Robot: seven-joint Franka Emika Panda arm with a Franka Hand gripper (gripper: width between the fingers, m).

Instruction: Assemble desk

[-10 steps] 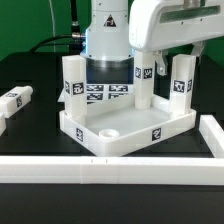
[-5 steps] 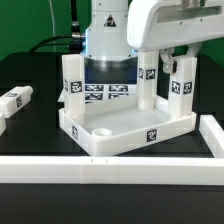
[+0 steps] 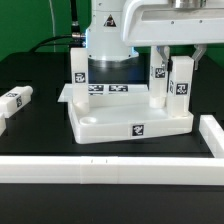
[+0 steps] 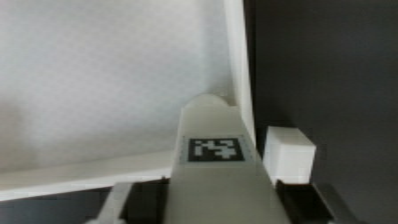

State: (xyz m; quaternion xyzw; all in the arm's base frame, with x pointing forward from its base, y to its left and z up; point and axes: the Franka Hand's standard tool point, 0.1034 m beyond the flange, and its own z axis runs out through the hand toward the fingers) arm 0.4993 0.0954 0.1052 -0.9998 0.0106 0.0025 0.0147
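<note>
The white desk top [image 3: 110, 118] sits at the middle of the table, tilted, with its inside showing. Three white tagged legs stand in its corners: one at the back left [image 3: 78, 66], one at the back right [image 3: 158, 72] and one at the front right [image 3: 181, 80]. My gripper [image 3: 160, 58] comes down from above and is shut on the front right leg. In the wrist view that leg [image 4: 215, 150] runs between my fingers [image 4: 217, 198], with the desk top [image 4: 107, 80] behind it and the right border bar's end beside it. A fourth leg [image 3: 16, 100] lies loose at the exterior view's left.
A long white border bar [image 3: 100, 166] runs along the front and another [image 3: 212, 136] stands at the right. The marker board [image 3: 104, 89] lies behind the desk top, in front of the arm's base [image 3: 105, 40].
The desk top has turned with the gripped leg. Its inside and round socket showed before and still show now.
</note>
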